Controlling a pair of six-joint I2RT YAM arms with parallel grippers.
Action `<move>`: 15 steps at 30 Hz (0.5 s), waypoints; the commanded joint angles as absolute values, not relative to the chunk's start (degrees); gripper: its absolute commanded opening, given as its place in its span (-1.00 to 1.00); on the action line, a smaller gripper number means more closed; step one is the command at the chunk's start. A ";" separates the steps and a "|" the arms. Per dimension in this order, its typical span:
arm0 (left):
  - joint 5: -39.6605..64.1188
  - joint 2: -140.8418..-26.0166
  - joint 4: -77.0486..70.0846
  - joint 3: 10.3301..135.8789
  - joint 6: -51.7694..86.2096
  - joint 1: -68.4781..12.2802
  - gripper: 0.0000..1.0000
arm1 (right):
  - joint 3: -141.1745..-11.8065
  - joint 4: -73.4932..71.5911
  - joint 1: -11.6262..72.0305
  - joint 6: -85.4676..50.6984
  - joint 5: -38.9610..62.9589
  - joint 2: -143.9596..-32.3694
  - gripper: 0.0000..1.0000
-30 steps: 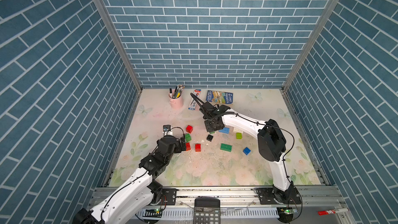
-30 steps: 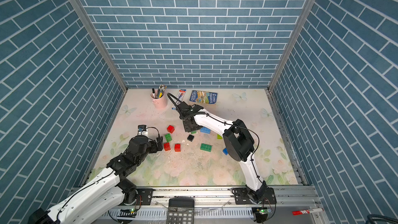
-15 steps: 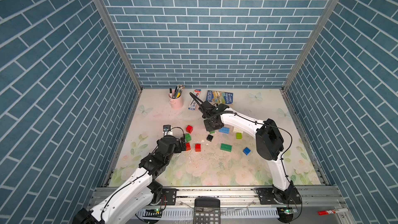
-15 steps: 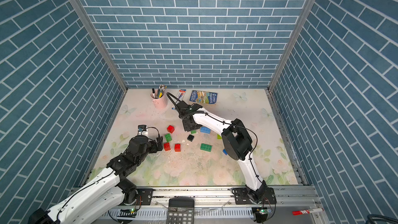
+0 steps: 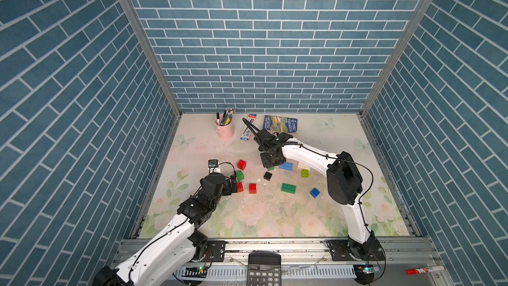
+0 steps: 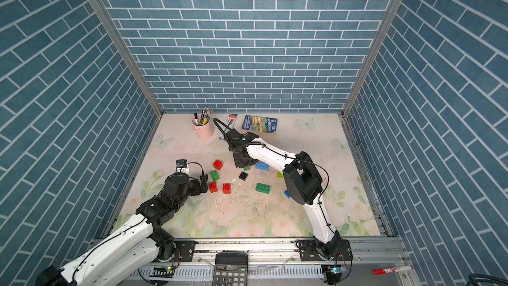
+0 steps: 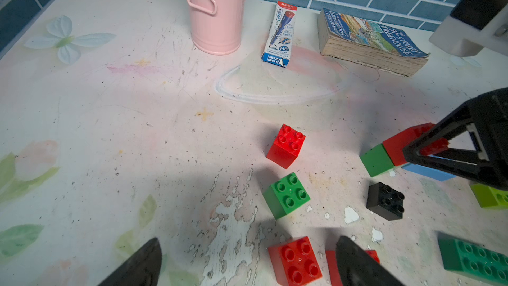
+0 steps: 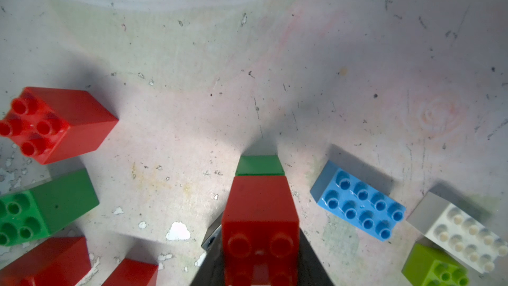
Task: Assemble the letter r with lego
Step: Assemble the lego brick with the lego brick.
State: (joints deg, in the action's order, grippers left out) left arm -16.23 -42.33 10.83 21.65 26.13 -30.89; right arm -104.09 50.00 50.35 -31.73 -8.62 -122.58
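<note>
My right gripper point(image 8: 259, 265) is shut on a red lego brick point(image 8: 259, 215) that sits on a green brick point(image 8: 259, 165). In both top views this gripper point(image 5: 270, 165) point(image 6: 244, 165) stands mid-table. My left gripper point(image 7: 250, 257) is open and low over the table, with a red square brick point(image 7: 295, 261) on the table beyond its empty fingers. A second red brick point(image 7: 331, 266) is partly hidden behind one finger. Loose nearby lie a red square point(image 5: 242, 164), a green square point(image 5: 239, 175), a black square point(image 5: 267, 175), a long blue point(image 5: 286, 166), a white point(image 5: 303, 165), a lime point(image 5: 304, 173), a long green point(image 5: 288, 188) and a small blue brick point(image 5: 315, 192).
At the back stand a pink pencil cup point(image 5: 224, 130), a pencil box point(image 5: 248, 127) and a paperback book point(image 5: 280, 124). A calculator point(image 5: 264, 269) and a red marker point(image 5: 424, 270) lie on the front rail. Blue brick walls close in three sides.
The right arm's elbow has shifted a little to the left. Its gripper with the red brick and the left arm stay where they were.
</note>
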 commanded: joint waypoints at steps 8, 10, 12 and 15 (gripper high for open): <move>-16.94 -41.42 11.49 23.16 25.57 -31.03 0.99 | -101.69 55.80 49.65 -33.97 -5.80 -123.65 -0.92; -16.97 -41.40 11.43 23.18 25.41 -31.04 0.99 | -101.56 56.42 49.56 -33.75 -6.11 -123.23 -0.92; -17.05 -41.40 11.22 23.14 25.53 -31.03 0.99 | -101.71 57.10 49.49 -33.58 -6.16 -122.98 -0.93; -17.03 -41.58 10.77 22.96 25.66 -31.03 0.99 | -102.10 57.57 49.42 -33.49 -5.71 -122.98 -0.93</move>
